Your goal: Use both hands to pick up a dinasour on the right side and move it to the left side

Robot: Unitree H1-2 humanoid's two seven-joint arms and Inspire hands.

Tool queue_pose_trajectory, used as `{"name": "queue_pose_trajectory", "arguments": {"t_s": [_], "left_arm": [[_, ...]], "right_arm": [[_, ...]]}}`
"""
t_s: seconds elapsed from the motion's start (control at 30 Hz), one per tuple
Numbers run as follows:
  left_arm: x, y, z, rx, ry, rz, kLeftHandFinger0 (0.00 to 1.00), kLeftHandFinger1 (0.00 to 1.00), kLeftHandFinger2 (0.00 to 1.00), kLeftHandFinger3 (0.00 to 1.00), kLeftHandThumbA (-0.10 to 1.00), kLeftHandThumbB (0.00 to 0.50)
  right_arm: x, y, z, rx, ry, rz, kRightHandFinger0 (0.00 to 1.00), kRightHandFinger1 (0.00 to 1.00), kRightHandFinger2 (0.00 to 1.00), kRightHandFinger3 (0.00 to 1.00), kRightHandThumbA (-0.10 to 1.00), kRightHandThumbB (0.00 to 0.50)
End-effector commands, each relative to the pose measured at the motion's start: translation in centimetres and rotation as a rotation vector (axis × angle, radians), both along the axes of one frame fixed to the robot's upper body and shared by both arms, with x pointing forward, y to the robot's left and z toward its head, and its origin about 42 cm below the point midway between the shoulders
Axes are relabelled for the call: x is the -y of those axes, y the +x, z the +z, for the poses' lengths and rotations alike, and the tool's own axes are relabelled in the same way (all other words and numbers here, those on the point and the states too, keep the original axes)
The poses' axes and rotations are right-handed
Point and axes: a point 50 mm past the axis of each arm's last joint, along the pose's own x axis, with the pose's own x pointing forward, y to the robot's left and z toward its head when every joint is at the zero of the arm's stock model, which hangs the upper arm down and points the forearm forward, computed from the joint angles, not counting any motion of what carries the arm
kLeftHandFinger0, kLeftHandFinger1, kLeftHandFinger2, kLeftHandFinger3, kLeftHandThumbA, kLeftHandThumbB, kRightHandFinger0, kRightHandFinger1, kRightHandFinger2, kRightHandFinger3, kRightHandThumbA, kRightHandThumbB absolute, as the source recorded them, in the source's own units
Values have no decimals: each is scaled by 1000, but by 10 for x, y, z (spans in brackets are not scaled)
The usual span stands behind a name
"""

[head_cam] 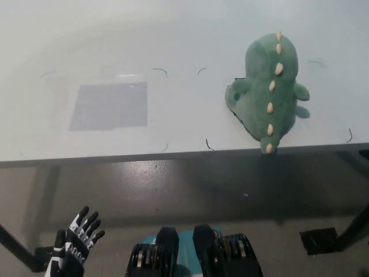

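Lab-like test space: marked white table, grey floor

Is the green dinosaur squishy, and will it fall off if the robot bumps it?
The green dinosaur looks like a plush toy, so probably soft, light and squashy. Its tail tip reaches the table's front edge, so a nudge forward might tip it off. It likely won't roll.

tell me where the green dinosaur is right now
In the head view the green dinosaur lies on the right side of the white table, its tail at the near edge, right of the grey patch.
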Motion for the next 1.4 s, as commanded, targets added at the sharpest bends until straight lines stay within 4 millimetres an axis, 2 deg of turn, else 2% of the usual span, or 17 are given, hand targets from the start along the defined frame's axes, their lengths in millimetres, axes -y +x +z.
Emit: {"name": "queue_pose_trajectory", "arguments": {"t_s": [0.0,0.03,0.1,0.23,0.3,0.33,0.4,0.6,0.7,0.73,0.8,0.83,0.9,1.03,1.07,1.2,1.37], "left_arm": [[0,3,17,97,9,-20,1000,1000,1000,1000,1000,323],[0,3,18,102,15,-22,1000,1000,1000,1000,1000,332],[0,3,20,116,13,-16,1000,1000,1000,1000,1000,357],[1,4,31,152,25,-12,1000,1000,1000,1000,1000,354],[1,4,34,161,26,-12,1000,1000,1000,1000,1000,357],[1,3,39,169,18,-9,1000,1000,1000,1000,1000,381],[0,5,44,182,26,-10,1000,1000,1000,1000,1000,381],[0,5,76,270,2,-1,1000,1000,1000,1000,1000,379],[0,4,82,285,0,2,1000,1000,1000,1000,1000,385],[0,5,97,338,-14,1,1000,1000,1000,1000,1000,365],[0,7,106,355,-13,0,1000,1000,1000,1000,1000,368],[2,14,123,407,-14,-19,1000,1000,1000,1000,1000,365],[4,19,132,422,-13,-24,1000,1000,1000,1000,1000,386],[10,33,159,484,-10,-46,1000,1000,1000,1000,1000,389],[12,43,174,518,-5,-61,1000,1000,1000,1000,1000,398],[20,63,200,579,-11,-99,1000,1000,1000,1000,1000,376],[34,94,229,629,-2,-122,1000,1000,1000,1000,1000,444]], "right_arm": [[3,6,19,87,-19,27,1000,1000,1000,1000,1000,307],[3,6,19,89,-20,28,1000,1000,1000,1000,1000,300],[4,6,20,86,-21,18,1000,1000,1000,1000,1000,324],[6,7,26,102,-28,12,1000,1000,1000,1000,1000,354],[8,7,28,113,-35,15,1000,1000,1000,1000,1000,349],[10,7,33,134,-30,13,1000,1000,1000,1000,1000,342],[11,8,37,147,-22,14,1000,1000,1000,1000,1000,355],[17,9,67,253,-86,13,1000,1000,1000,1000,1000,361],[17,9,72,268,-85,7,1000,1000,1000,1000,1000,360],[16,7,85,314,-59,28,1000,1000,1000,1000,1000,337],[14,7,91,317,-49,27,1000,1000,1000,1000,1000,360],[13,7,103,332,-10,43,1000,1000,1000,1000,1000,380],[14,9,109,343,-13,52,1000,1000,1000,1000,1000,386],[18,20,123,380,-29,79,1000,1000,1000,1000,1000,367],[20,28,134,416,-64,87,1000,1000,1000,1000,1000,345],[22,41,156,445,-106,81,1000,1000,1000,1000,1000,377],[26,52,179,482,-159,64,1000,1000,1000,1000,1000,400]]}}
